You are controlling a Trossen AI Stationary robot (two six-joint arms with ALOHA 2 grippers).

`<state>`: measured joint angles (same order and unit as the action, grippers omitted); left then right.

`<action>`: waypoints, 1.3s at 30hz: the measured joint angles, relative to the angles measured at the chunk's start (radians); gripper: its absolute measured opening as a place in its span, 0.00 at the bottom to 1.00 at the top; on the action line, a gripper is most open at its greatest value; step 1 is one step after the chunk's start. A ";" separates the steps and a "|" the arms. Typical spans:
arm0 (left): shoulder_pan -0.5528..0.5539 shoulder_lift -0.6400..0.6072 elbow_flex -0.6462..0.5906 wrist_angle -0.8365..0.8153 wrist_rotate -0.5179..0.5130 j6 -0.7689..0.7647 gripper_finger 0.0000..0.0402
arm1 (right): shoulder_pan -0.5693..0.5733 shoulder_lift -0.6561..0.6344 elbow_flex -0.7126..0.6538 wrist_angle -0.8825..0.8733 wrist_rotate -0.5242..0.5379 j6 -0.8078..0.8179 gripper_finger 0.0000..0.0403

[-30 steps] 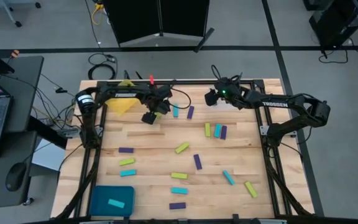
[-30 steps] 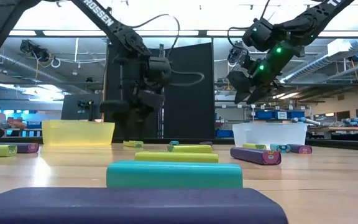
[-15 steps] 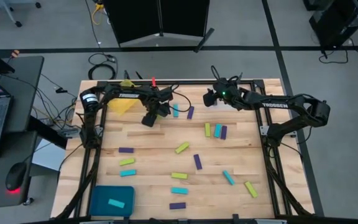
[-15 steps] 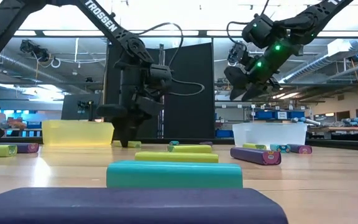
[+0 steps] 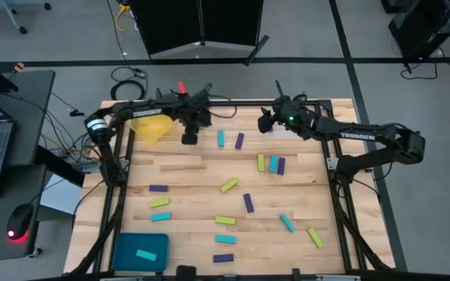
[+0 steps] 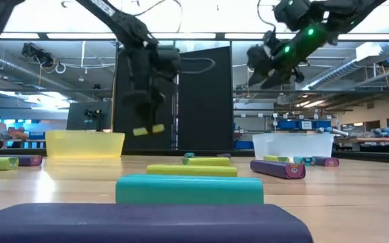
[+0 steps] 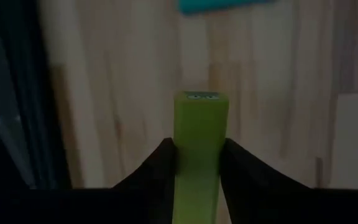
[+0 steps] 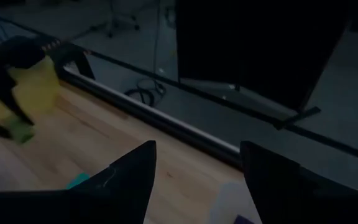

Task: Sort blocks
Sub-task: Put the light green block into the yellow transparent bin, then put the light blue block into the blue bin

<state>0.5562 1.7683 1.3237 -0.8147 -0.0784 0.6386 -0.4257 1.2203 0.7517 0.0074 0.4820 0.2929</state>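
Item: left gripper (image 7: 197, 163) clamping a small flat yellow-green rectangular block (image 7: 200, 146), lifted above the wooden counter (image 5: 194, 168).
Detail: the block is hanging clear of the counter at its far left, beside the translucent yellow plastic tray (image 5: 148, 128). Right gripper (image 8: 197, 163) is hovering spread and empty over the far right; remaining yellow-green, cyan and purple blocks (image 5: 244, 202) are lying scattered.
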 joint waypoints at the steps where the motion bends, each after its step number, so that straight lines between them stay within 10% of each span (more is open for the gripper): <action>1: 0.014 -0.027 -0.002 -0.010 0.004 -0.023 0.25 | 0.006 -0.018 0.000 0.000 0.002 -0.004 0.60; 10: 0.281 -0.215 0.000 -0.120 -0.043 -0.401 0.25 | 0.055 -0.103 0.000 0.000 0.040 -0.027 0.60; 19: 0.443 -0.218 -0.056 -0.169 0.010 -0.455 0.26 | 0.120 -0.093 0.000 -0.017 0.040 -0.012 0.60; 29: 0.445 -0.217 -0.148 -0.135 -0.003 -0.435 0.82 | 0.176 -0.088 0.000 -0.107 0.023 0.080 0.60; 39: 0.405 -0.289 -0.148 -0.064 0.115 -0.430 0.84 | 0.287 -0.088 0.000 -0.218 -0.158 0.095 0.60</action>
<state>0.9613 1.4793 1.1755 -0.8786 0.0361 0.2082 -0.1390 1.1320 0.7517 -0.2106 0.3244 0.3876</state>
